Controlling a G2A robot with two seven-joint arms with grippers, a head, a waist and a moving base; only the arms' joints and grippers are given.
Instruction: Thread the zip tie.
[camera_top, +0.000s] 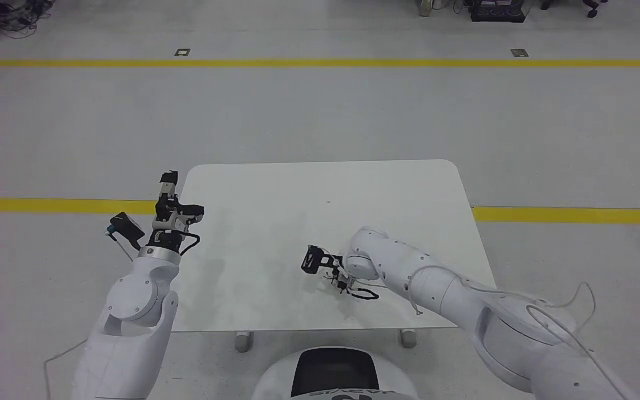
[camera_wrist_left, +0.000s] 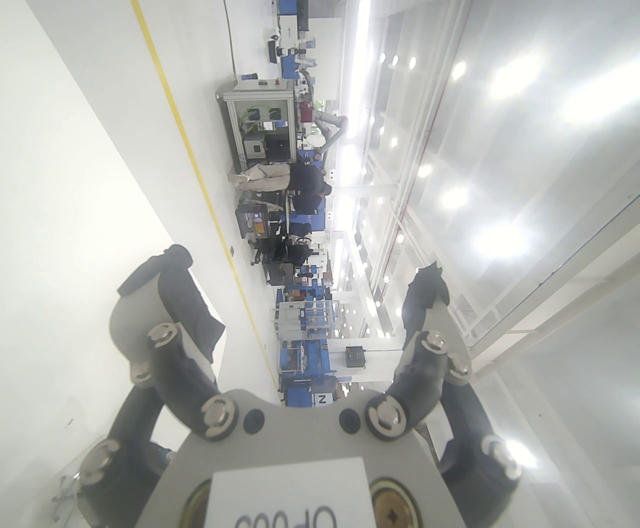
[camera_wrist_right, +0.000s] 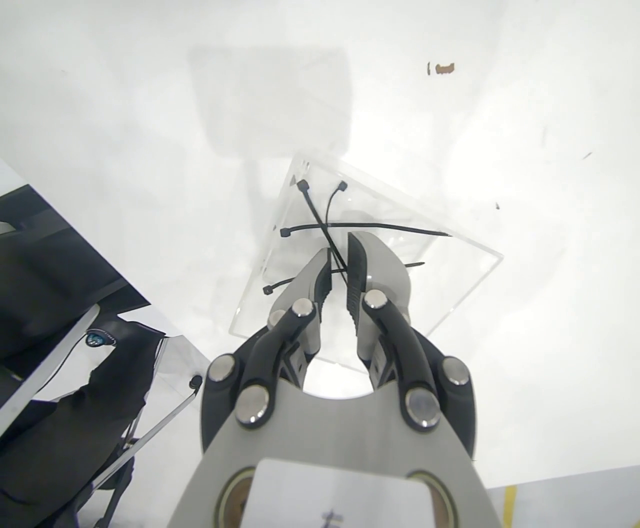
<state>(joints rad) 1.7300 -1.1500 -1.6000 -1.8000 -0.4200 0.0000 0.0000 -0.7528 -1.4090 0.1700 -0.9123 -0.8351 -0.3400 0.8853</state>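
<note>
Four black zip ties lie crossed in a clear tray near the counter's front edge. Your right end effector straddles one zip tie, fingers narrowly apart, likely ready to pinch its strap. Your left end effector hangs at the left edge, spread wide, presumably free to receive it.

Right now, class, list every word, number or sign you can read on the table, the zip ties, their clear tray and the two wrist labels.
On the table: none.
On the zip ties and the clear tray: none.
On the left wrist label: upside down and cut off by the picture's edge, so it cannot be read whole.
On the right wrist label: only a sliver of one mark shows, so it is unreadable.
</note>
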